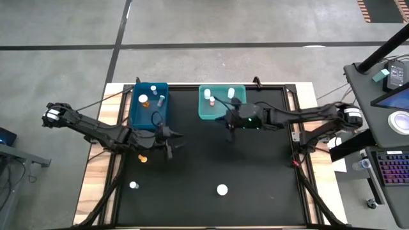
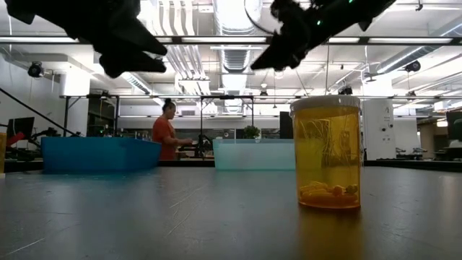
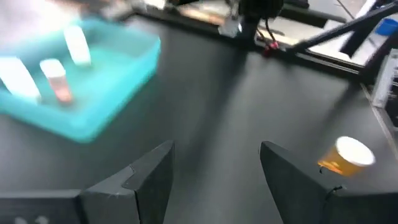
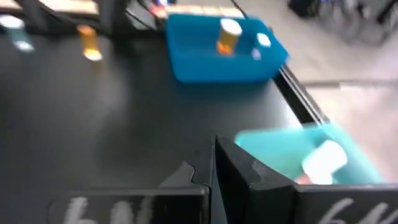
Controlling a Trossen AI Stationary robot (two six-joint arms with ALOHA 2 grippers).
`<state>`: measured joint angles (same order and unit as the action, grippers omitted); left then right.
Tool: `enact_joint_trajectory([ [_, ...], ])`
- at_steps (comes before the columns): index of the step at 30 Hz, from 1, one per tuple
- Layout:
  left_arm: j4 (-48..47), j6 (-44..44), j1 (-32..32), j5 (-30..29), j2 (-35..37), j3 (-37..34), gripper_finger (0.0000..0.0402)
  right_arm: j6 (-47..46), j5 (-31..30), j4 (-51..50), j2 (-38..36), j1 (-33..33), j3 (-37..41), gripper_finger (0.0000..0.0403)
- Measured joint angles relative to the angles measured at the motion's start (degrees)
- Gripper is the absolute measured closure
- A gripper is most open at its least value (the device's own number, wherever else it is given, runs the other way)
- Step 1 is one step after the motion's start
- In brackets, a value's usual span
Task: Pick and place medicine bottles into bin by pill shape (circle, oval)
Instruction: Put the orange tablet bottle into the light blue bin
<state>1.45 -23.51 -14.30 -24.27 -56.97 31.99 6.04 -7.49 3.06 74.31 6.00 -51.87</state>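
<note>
Black matting covers the desk (image 1: 211, 160), with two bins set along its far edge — a blue bin (image 1: 150, 104) toward my left arm and a teal bin (image 1: 222, 102) nearer the middle. Both already hold sorted medicine bottles, which I judge marks them as the two pill-shape destinations; which shape goes where I cannot tell.

My left tool (image 1: 167, 142) hangs above the mat just in front of the blue bin, fingers spread with nothing between them. I judge it ready to go down for a fresh pick. My right tool (image 1: 231, 130) hangs just in front of the teal bin, fingers pressed together and carrying nothing; the right wrist view confirms the tips meet.

Bottles left on the mat:
- an amber bottle (image 1: 142, 157) lying near the left tool, at the mat's left edge;
- a small white-capped bottle (image 1: 133, 185) toward the near left corner;
- a larger upright bottle (image 1: 222, 189) at near centre — seen level across the desk as an amber body under a white cap (image 2: 325, 102), with a few pale pills on its floor. Their shape is too small to judge with confidence.

Beyond the desk a person (image 2: 164, 131) in a red top stands at a workbench, well clear of both arms.
</note>
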Motion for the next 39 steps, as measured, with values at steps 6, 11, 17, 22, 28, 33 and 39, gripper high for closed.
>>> enact_joint_trajectory([
  [6, -10.3, -13.9, -0.6, 6.7, 0.0, 1.0, 0.0180, 3.7, 0.0, 10.7, -2.8, -4.3, 4.6, 0.0394],
  [11, -29.0, -25.3, -1.8, 11.2, -1.3, 6.1, 0.0180, 2.5, -0.1, 13.1, -2.9, -4.9, 6.4, 0.0394],
  [17, -51.1, -34.3, -2.5, 17.1, -6.5, 14.6, 0.0180, 0.4, 0.0, 13.3, -0.3, -4.9, 6.5, 0.0394],
  [22, -65.3, -38.3, -3.9, 21.8, -11.5, 19.3, 0.0180, 0.0, 0.0, 13.7, 1.8, -4.9, 6.5, 0.0394],
  [28, -75.0, -42.6, -6.3, 25.7, -13.1, 19.4, 0.0180, 0.0, 0.0, 14.2, 3.9, -4.9, 6.5, 0.0394],
  [33, -75.4, -45.2, -7.0, 26.3, -10.7, 17.3, 0.0180, 0.0, 0.0, 14.5, 4.7, -4.9, 6.5, 0.0394],
  [39, -74.6, -45.3, -7.0, 25.6, -9.5, 15.2, 0.0180, 0.0, 0.0, 14.5, 4.7, -4.9, 6.5, 0.0394],
])
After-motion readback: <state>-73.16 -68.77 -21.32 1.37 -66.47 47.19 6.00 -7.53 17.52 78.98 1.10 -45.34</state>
